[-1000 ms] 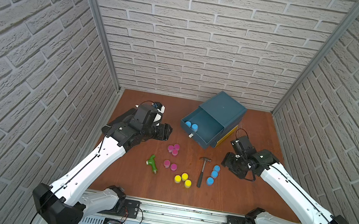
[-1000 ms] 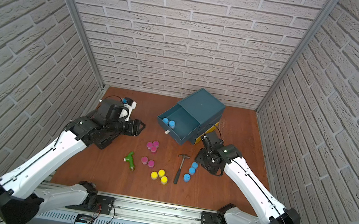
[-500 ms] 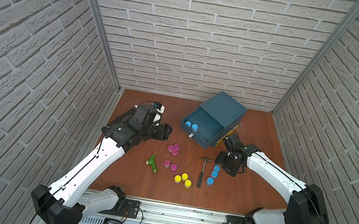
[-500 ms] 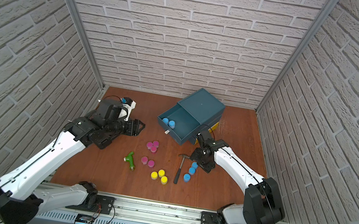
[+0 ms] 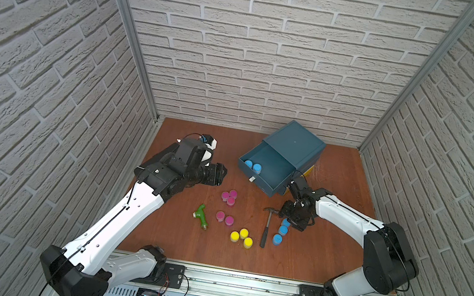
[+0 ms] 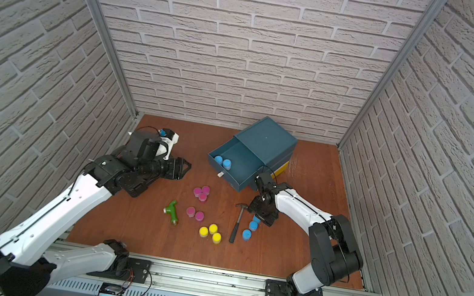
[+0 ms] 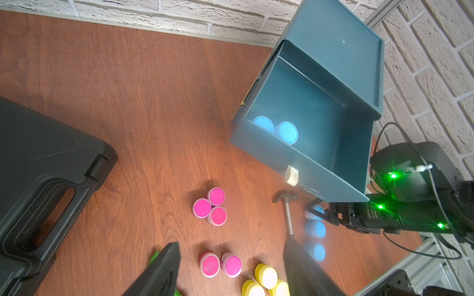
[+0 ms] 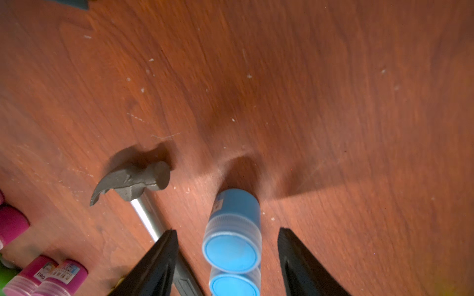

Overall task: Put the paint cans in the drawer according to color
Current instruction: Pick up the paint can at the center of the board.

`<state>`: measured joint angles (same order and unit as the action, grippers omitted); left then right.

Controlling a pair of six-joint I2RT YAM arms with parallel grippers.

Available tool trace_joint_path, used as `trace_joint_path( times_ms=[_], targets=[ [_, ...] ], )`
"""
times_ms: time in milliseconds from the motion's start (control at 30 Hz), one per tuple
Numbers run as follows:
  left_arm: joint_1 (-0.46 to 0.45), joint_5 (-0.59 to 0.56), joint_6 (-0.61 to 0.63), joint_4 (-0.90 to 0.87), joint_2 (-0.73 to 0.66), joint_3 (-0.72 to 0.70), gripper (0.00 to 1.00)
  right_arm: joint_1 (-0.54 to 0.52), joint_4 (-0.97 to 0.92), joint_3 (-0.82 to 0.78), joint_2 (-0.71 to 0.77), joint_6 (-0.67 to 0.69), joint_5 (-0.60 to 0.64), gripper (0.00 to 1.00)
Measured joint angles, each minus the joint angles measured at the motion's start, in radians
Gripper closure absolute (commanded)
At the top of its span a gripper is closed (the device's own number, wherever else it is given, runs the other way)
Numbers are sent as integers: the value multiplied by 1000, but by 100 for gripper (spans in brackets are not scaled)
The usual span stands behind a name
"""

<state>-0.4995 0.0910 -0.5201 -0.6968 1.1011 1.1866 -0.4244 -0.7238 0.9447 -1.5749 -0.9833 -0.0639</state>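
Right wrist view: the right gripper [image 8: 227,230] straddles the blue can [image 8: 234,207] that ends a row of three nearest the drawer [image 5: 266,186]. Its jaws are spread with a gap on either side and nothing is pinched yet. The jaws are set across the row, probably so the neighbouring can stays out of their way and one finger can fit between the can and the hammer [image 8: 133,182]. Two blue cans [image 5: 252,166] already sit in the drawer's front corner, so blue appears to be the colour in hand. In both top views the right arm reaches in low, its wrist bent steeply down just off the drawer's front. The left gripper [image 7: 230,243] hovers off the drawer's other side, jaws wide and empty, apparently waiting clear. Pink cans [image 5: 229,197] and yellow cans [image 5: 242,237] stand unsorted on the table [image 5: 324,257], further out from the drawer front.
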Motion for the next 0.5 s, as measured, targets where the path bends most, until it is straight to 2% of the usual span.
trace_joint_path(
  times_ms=[333,500],
  targets=[
    [0,0,-7,0,-6,0,31,2,14,-21,-28,4,5,55],
    [0,0,-8,0,-6,0,31,2,11,-25,-27,4,15,68]
  ],
)
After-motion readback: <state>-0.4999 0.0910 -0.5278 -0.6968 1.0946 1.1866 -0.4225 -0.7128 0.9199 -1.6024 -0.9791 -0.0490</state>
